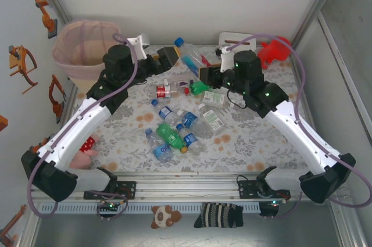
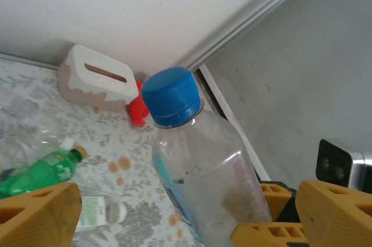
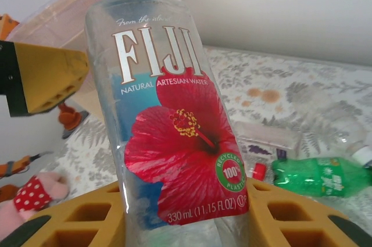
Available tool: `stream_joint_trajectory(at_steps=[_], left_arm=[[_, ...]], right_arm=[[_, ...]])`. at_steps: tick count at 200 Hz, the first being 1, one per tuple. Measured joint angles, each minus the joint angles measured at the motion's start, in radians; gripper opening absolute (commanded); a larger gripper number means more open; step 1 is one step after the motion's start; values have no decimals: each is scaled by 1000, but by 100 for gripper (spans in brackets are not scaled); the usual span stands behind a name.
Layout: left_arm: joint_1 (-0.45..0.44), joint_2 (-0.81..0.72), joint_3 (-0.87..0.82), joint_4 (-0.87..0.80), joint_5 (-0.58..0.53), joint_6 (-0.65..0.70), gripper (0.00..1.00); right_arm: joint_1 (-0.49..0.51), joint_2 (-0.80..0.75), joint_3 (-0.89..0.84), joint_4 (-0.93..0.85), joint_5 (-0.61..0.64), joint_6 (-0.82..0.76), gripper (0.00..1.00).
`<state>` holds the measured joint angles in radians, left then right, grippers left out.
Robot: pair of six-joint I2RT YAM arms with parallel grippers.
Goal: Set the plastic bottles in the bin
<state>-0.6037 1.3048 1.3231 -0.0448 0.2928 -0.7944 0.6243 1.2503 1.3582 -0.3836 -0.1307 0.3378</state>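
Observation:
A clear Fiji bottle [image 1: 189,56] with a blue cap and a red flower label [image 3: 174,142] hangs above the table's far middle. My right gripper [image 1: 205,74] [image 3: 180,206] is shut on its lower body. The bottle stands between the wide-apart fingers of my open left gripper [image 1: 172,57] [image 2: 186,206], close to its right finger [image 2: 337,212]. The beige bin [image 1: 84,46] with its pink liner stands at the far left. Several more bottles lie mid-table: a green one [image 1: 170,133], blue-labelled clear ones [image 1: 160,148] and a red-labelled one [image 1: 164,90].
A white tissue box [image 1: 235,39] and a red toy figure [image 1: 273,51] sit at the far right by the back wall. A pink plush [image 1: 87,145] lies near the left arm. Orange toys hang on the left wall.

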Motion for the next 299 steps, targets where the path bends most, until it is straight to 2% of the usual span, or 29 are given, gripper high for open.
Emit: stream_joint_trajectory(at_steps=[43,93,147,224,251,279,299], left_arm=[[-86,59,69,-5,-97,-69,98],[-142,140,151,-20,-174,-146,93],[-181,193,174,-38,-211,-202,82],[-190,196,174,-31,-215,-254,65],[-190,196,174,-30,-216,-259,61],[-191,196,174,-31,-222,-255,61],[-190,195,174,-35,-235,-240,61]], right_arm=[[51,-19,0,-1,128,-61,35],[108,-23,0,-3,234,-133,35],[148,-23,0,-3,311,-185,36],[164,-24,0,0,387,-209,37],[164,-24,0,1,387,-208,41],[166,-27,0,5,382,-211,58],[167,-33,0,4,384,-212,66]])
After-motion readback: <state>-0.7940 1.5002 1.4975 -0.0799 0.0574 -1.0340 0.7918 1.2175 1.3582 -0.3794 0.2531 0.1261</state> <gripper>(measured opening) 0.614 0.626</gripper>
